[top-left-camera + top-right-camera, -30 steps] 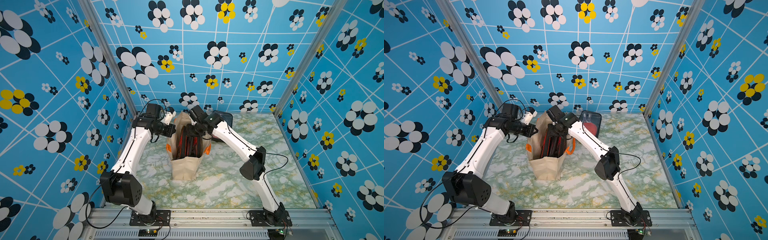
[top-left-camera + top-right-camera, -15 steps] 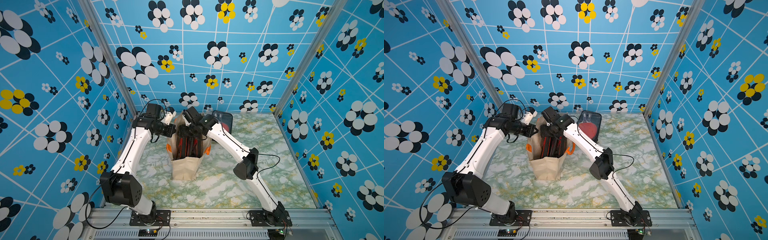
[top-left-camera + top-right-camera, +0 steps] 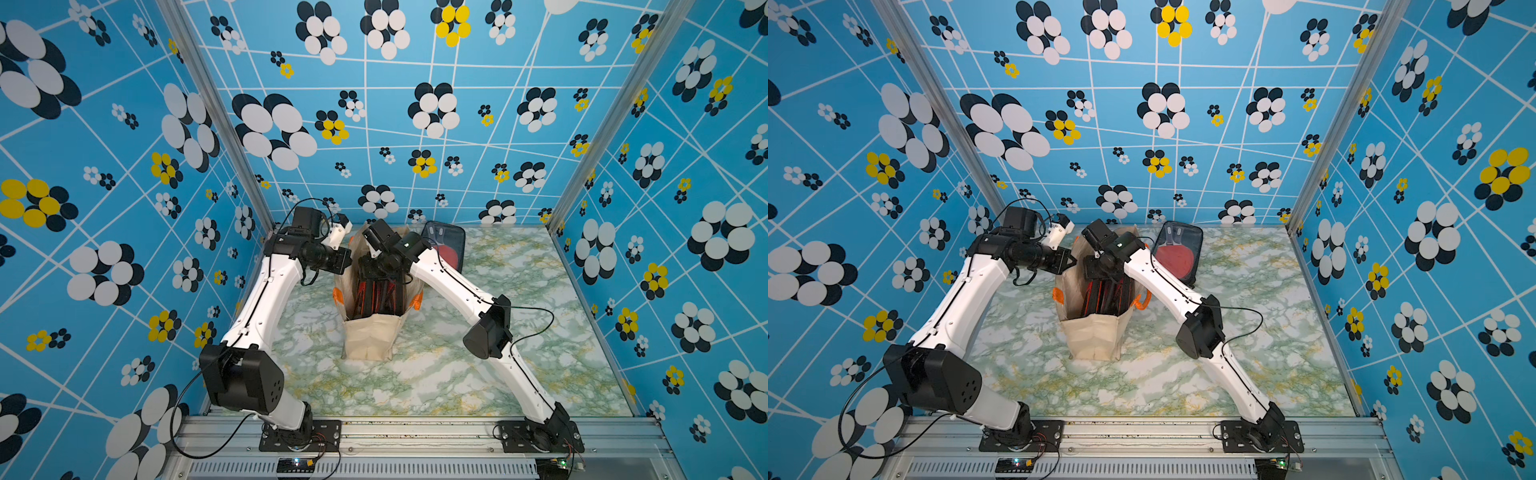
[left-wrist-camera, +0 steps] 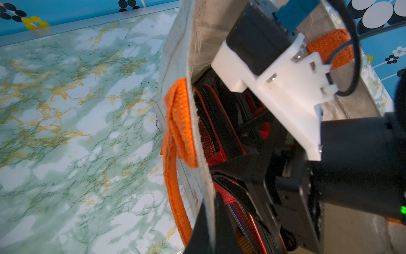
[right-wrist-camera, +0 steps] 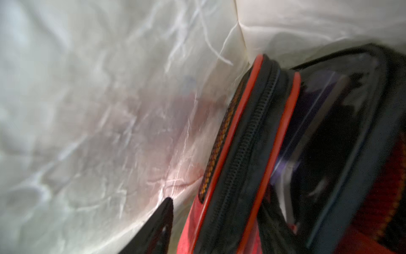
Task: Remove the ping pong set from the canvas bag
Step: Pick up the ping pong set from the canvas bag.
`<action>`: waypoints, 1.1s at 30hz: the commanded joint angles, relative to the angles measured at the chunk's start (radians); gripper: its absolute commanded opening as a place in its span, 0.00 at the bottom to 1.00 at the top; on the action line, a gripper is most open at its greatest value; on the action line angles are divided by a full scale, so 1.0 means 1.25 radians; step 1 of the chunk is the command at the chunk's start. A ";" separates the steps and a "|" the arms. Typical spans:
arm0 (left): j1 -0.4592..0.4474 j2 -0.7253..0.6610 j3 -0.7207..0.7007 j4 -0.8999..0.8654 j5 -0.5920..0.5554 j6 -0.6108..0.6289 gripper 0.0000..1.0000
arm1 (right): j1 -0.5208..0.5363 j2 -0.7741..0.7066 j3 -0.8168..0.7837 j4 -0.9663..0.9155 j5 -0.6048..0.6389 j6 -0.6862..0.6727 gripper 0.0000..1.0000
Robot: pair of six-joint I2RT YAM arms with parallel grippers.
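My left gripper [image 4: 212,222] clamps the canvas bag [image 3: 368,340] rim. I cannot tell whether my right gripper [image 3: 377,272] holds the red-trimmed paddle case [image 5: 248,154]; lifting could snag fabric.

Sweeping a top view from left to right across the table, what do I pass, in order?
Left pincer, shut on the bag's rim → canvas bag → black paddle case → right arm's elbow.
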 commanded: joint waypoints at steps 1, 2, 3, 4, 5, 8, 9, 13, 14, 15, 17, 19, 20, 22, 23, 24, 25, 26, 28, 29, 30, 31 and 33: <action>-0.006 -0.033 -0.001 0.025 0.022 -0.004 0.00 | 0.018 0.050 -0.012 -0.022 -0.017 0.025 0.62; -0.005 -0.032 -0.002 0.025 0.018 -0.004 0.00 | 0.023 0.055 -0.013 -0.023 -0.014 0.026 0.62; -0.006 -0.031 -0.002 0.025 0.015 -0.004 0.00 | 0.026 0.058 -0.015 -0.024 -0.011 0.027 0.61; -0.006 -0.030 -0.004 0.025 0.013 -0.002 0.00 | 0.028 0.058 -0.019 -0.023 -0.008 0.029 0.61; -0.006 -0.030 -0.003 0.026 0.011 -0.002 0.00 | 0.030 0.058 -0.023 -0.021 -0.005 0.032 0.60; -0.006 -0.029 -0.002 0.026 0.007 -0.002 0.00 | 0.032 0.051 -0.035 -0.019 0.006 0.036 0.55; -0.006 -0.028 -0.002 0.026 0.008 -0.003 0.00 | 0.032 0.048 -0.039 -0.018 0.009 0.036 0.52; -0.006 -0.025 -0.001 0.027 0.004 -0.003 0.00 | 0.033 0.018 -0.058 -0.008 0.026 0.033 0.32; -0.006 -0.024 -0.002 0.028 0.002 -0.004 0.00 | 0.032 0.011 -0.061 -0.006 0.031 0.034 0.26; -0.006 -0.024 -0.002 0.029 0.001 -0.005 0.00 | 0.033 0.006 -0.061 -0.005 0.035 0.033 0.21; -0.006 -0.022 -0.001 0.029 -0.004 -0.006 0.00 | 0.033 -0.007 -0.059 -0.004 0.045 0.035 0.07; -0.005 -0.020 -0.001 0.027 -0.008 -0.006 0.00 | 0.033 -0.017 -0.056 -0.005 0.053 0.037 0.00; -0.006 -0.020 -0.001 0.027 -0.010 -0.005 0.00 | 0.033 -0.022 -0.053 -0.007 0.056 0.038 0.00; -0.005 -0.019 -0.002 0.027 -0.013 -0.003 0.00 | 0.033 -0.031 -0.043 -0.012 0.065 0.038 0.00; -0.005 -0.019 -0.003 0.029 -0.014 -0.003 0.00 | 0.033 -0.036 -0.036 -0.014 0.069 0.038 0.00; -0.005 -0.020 -0.004 0.030 -0.015 -0.002 0.00 | 0.034 -0.042 -0.028 -0.017 0.073 0.037 0.00; -0.004 -0.018 -0.004 0.031 -0.016 -0.002 0.00 | 0.034 -0.048 -0.018 -0.019 0.082 0.035 0.00; -0.002 -0.019 -0.005 0.031 -0.016 -0.001 0.00 | 0.035 -0.056 -0.009 -0.018 0.090 0.031 0.00; -0.002 -0.018 -0.005 0.030 -0.017 -0.001 0.00 | 0.035 -0.072 0.009 -0.019 0.107 0.023 0.00; -0.002 -0.017 -0.003 0.030 -0.018 -0.001 0.00 | 0.034 -0.082 0.018 -0.017 0.115 0.018 0.00; -0.002 -0.017 -0.002 0.029 -0.018 -0.001 0.00 | 0.034 -0.091 0.026 -0.016 0.124 0.013 0.00; -0.002 -0.016 0.000 0.028 -0.018 -0.001 0.00 | 0.035 -0.101 0.035 -0.015 0.135 0.007 0.00; -0.001 -0.016 0.001 0.026 -0.016 -0.001 0.00 | 0.034 -0.118 0.052 -0.015 0.152 -0.005 0.00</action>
